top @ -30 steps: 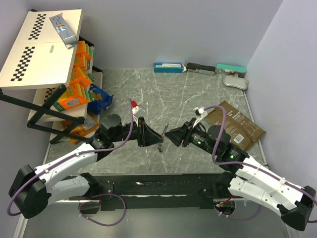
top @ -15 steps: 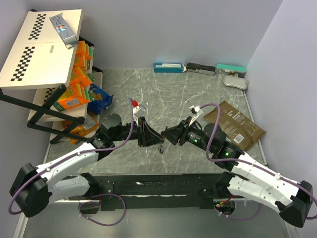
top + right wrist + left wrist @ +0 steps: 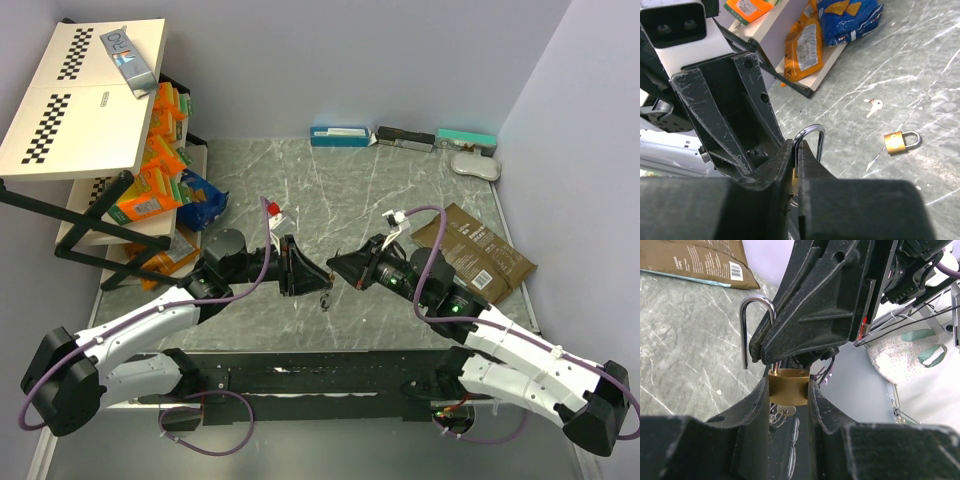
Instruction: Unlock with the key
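A brass padlock (image 3: pixel 787 386) hangs above the table, and my left gripper (image 3: pixel 788 385) is shut on its body. Its steel shackle (image 3: pixel 746 325) is swung open, with one end free. The key (image 3: pixel 782 412) sticks out of the lock's underside with its ring dangling (image 3: pixel 324 297). My right gripper (image 3: pixel 797 145) comes from the opposite side and is shut on one leg of the shackle (image 3: pixel 811 136). In the top view, the left gripper (image 3: pixel 303 272) and right gripper (image 3: pixel 336 266) meet tip to tip over the middle of the table.
A second brass padlock (image 3: pixel 900 141) and a loose key (image 3: pixel 873 105) lie on the marble table. A shelf of snack bags (image 3: pixel 160 195) stands at the left, a brown pouch (image 3: pixel 480 255) lies at the right, and flat boxes (image 3: pixel 400 137) line the back wall.
My right gripper has moved left up to the padlock and shut on its shackle. The left arm has held the lock still.
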`<action>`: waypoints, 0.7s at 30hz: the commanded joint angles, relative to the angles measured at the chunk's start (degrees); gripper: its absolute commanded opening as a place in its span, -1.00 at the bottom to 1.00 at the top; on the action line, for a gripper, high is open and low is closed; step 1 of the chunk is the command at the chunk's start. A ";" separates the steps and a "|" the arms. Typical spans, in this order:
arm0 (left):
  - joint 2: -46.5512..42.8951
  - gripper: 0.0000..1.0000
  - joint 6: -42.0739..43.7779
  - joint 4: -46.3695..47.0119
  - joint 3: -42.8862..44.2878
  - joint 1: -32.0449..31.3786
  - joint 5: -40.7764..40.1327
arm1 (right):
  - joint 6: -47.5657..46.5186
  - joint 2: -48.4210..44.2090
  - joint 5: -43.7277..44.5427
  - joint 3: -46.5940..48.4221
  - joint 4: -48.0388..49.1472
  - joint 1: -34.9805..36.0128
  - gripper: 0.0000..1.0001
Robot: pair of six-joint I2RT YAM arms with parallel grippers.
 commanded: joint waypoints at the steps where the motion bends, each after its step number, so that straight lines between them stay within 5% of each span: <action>1: 0.36 -0.99 -0.12 3.34 1.30 0.03 -1.07 | 1.15 -0.58 2.56 0.68 1.46 0.38 -0.96; 8: 1.68 -0.98 0.06 1.68 2.27 0.03 -3.26 | 1.59 -0.93 10.10 -0.02 -1.26 0.38 -1.00; 18: 6.07 0.91 -2.14 5.63 -1.24 0.12 -4.76 | 1.24 -3.83 22.69 -2.74 -10.92 0.38 -1.00; 21: 6.42 0.99 -1.97 5.19 -1.77 0.20 -5.90 | 1.50 -4.62 24.62 -5.11 -13.21 0.38 -1.00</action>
